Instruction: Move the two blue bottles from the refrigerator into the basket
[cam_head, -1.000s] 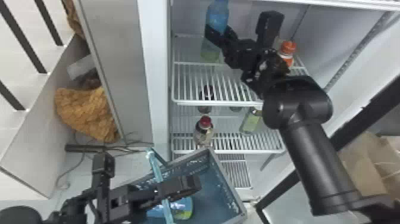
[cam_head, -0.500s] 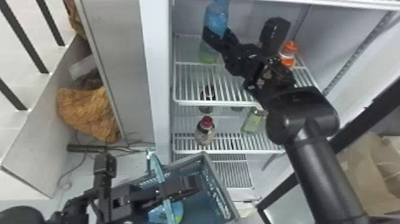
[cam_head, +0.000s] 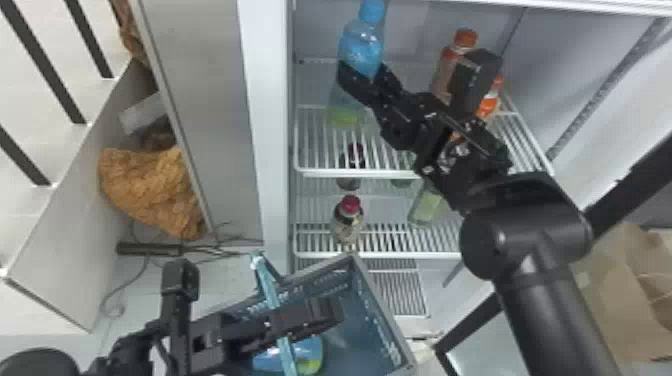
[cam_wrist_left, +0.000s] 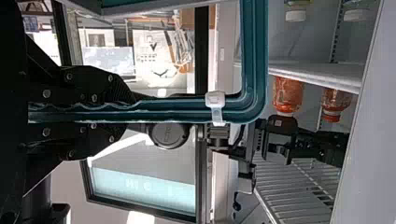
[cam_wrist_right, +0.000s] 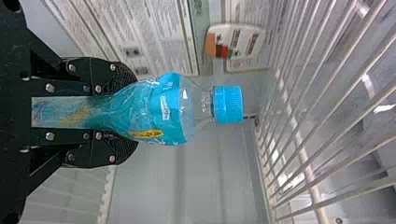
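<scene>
Looks like an indoor work space, perhaps a robot lab, though hard to name for certain. Has two black robot arms (cam_head: 555, 310) at an open refrigerator (cam_head: 267, 125), with bottled drinks (cam_head: 348, 225) on wire shelves (cam_head: 370, 173), much as in a shop. Has a power strip (cam_head: 150, 248) and a loose cable (cam_head: 136, 278) on the floor at left. Includes black-framed glass (cam_wrist_left: 201, 60) in the left wrist view.
</scene>
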